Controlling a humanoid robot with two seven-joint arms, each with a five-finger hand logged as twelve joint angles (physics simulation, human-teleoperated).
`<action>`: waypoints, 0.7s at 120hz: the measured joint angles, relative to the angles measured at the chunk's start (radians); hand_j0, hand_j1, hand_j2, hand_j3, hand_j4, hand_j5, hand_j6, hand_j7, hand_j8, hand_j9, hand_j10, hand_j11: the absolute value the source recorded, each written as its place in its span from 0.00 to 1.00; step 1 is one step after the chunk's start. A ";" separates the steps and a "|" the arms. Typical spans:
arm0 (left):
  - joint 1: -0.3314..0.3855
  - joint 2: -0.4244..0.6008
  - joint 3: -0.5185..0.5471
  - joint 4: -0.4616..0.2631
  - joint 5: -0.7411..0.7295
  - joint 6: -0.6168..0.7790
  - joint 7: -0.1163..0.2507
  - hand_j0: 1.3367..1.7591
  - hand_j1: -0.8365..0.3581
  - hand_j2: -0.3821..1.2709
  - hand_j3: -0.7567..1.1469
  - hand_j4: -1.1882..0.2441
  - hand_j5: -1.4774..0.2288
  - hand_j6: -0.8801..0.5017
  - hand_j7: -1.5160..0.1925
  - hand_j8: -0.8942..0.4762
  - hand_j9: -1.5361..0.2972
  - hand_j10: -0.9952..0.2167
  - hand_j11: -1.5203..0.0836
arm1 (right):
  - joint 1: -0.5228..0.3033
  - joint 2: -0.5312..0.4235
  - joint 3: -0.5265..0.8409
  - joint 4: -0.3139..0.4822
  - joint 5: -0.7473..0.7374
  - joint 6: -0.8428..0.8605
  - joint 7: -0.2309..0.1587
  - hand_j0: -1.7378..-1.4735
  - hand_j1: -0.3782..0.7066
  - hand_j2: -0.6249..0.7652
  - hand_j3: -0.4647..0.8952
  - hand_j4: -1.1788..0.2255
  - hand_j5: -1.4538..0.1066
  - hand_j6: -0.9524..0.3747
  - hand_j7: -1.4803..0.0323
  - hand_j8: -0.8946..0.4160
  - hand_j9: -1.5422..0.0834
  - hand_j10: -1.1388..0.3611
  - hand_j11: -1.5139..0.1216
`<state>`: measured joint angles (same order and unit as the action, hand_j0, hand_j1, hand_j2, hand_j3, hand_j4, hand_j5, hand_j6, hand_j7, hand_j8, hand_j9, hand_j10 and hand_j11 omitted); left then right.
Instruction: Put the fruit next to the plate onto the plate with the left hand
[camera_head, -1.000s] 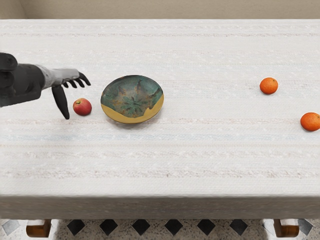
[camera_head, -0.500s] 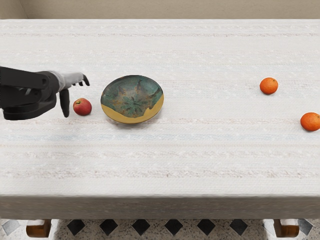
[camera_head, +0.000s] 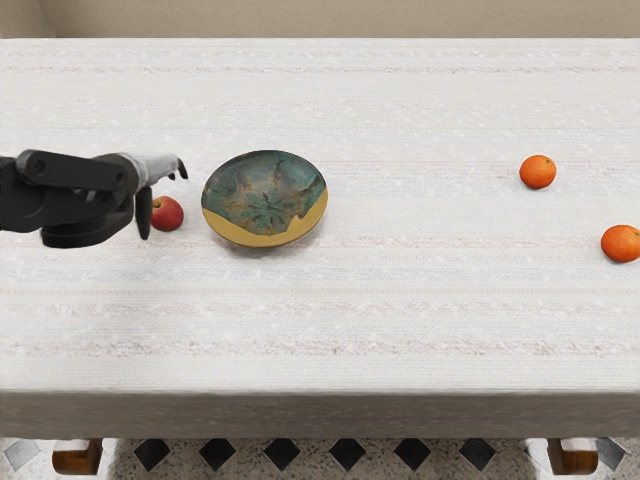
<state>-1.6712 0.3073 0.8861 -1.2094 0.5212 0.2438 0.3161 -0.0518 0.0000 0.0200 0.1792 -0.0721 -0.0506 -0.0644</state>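
Apple (camera_head: 169, 214) sits on the worktop (camera_head: 400, 300) just beside the thumb of the left hand (camera_head: 150, 172), whose fingers (camera_head: 166, 161) are spread and hold nothing, so an early closing could push it to roll against the plate (camera_head: 240, 232) beyond the hand.

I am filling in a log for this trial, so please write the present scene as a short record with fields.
left hand: open, at the left side of the apple, holding nothing; contact unclear
right hand: not in view
apple: on the table, just left of the plate
plate: on the table, right of the apple
oranges: two, at the table's far right
task state: apple not yet on the plate
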 joint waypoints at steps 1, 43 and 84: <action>0.002 -0.001 0.000 0.002 0.000 0.000 0.000 0.76 0.74 0.26 0.40 0.65 0.68 0.46 0.70 0.47 0.66 0.61 0.75 | 0.000 0.000 0.000 0.000 0.000 0.000 0.000 0.30 0.06 0.45 0.34 0.82 0.91 0.70 0.96 0.66 0.93 0.74 0.90; 0.064 -0.059 -0.005 0.084 -0.051 0.019 -0.003 0.76 0.74 0.26 0.40 0.65 0.67 0.45 0.70 0.47 0.66 0.61 0.74 | 0.000 0.000 0.000 0.000 0.000 0.000 0.000 0.30 0.06 0.45 0.34 0.82 0.91 0.70 0.96 0.66 0.93 0.74 0.90; 0.097 -0.080 -0.006 0.105 -0.074 0.065 -0.007 0.76 0.64 0.27 0.40 0.59 0.60 0.38 0.62 0.40 0.59 0.53 0.67 | 0.000 0.000 0.000 0.000 0.000 0.000 0.000 0.30 0.06 0.45 0.34 0.82 0.91 0.70 0.96 0.66 0.93 0.74 0.90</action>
<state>-1.5745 0.2270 0.8806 -1.1041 0.4474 0.3085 0.3090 -0.0517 0.0000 0.0200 0.1794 -0.0721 -0.0506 -0.0644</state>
